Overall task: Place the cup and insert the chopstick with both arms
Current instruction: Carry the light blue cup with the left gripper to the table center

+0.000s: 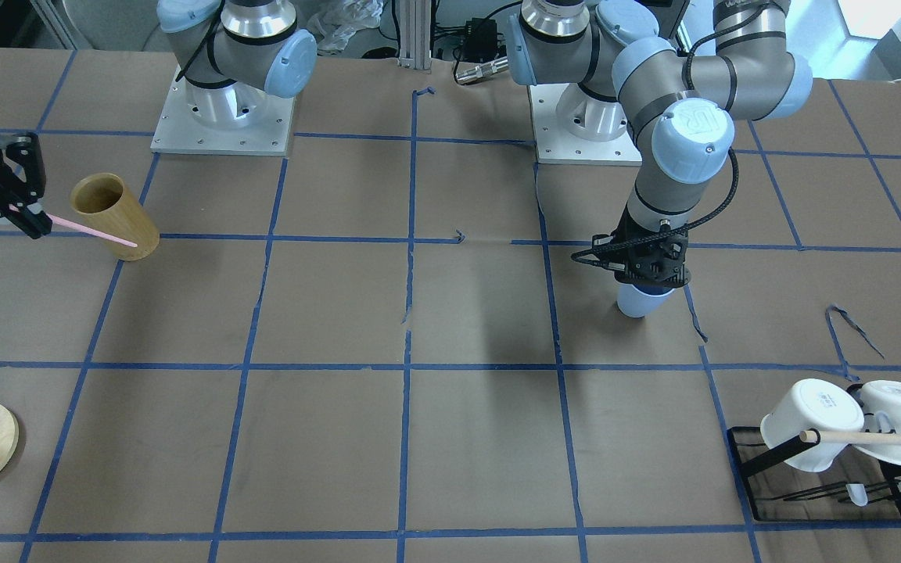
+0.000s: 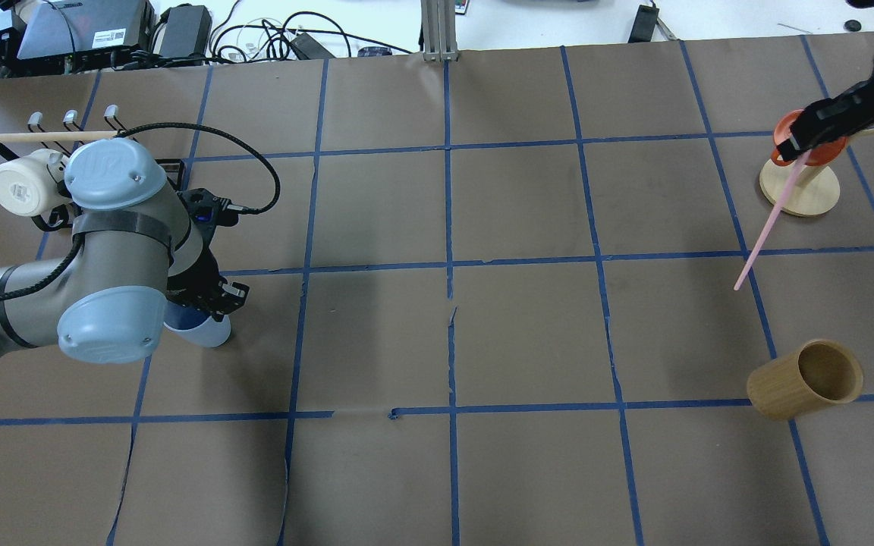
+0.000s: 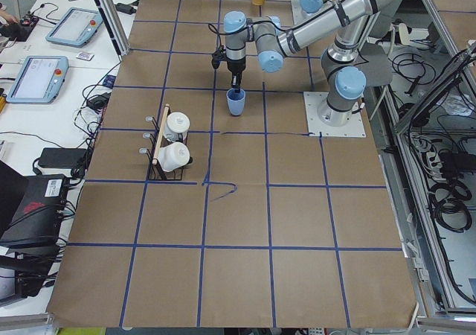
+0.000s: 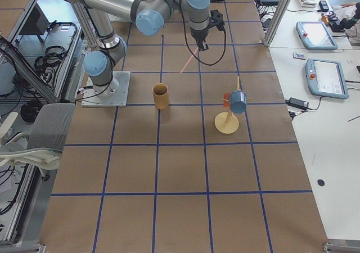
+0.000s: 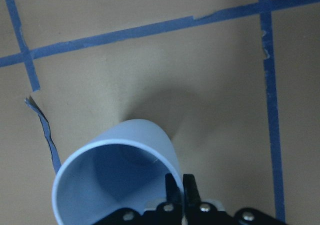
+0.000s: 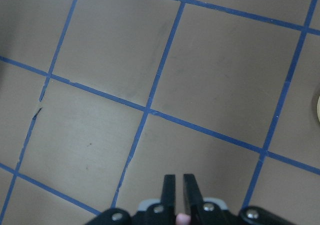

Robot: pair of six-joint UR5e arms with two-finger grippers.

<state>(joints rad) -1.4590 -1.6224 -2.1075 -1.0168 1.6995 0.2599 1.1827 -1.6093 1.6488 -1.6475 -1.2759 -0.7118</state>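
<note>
The light blue cup (image 1: 641, 303) stands upright or nearly so on the robot's left side of the table, also in the overhead view (image 2: 208, 332) and the left wrist view (image 5: 112, 177). My left gripper (image 5: 178, 187) is shut on its rim, one finger inside and one outside. I cannot tell whether the cup's base touches the paper. My right gripper (image 1: 32, 221) is shut on the upper end of the pale pink chopstick (image 1: 95, 233), held in the air and slanting down. In the overhead view the chopstick (image 2: 767, 227) hangs from the right gripper (image 2: 795, 152) at the far right.
A tan bamboo cylinder (image 2: 805, 379) stands near the right side, just behind the chopstick in the front view (image 1: 116, 215). A round wooden stand (image 2: 800, 191) with an orange piece is under the right gripper. A black rack (image 1: 810, 485) with white mugs (image 1: 810, 422) and a wooden rod (image 1: 881, 438) stands at the far left.
</note>
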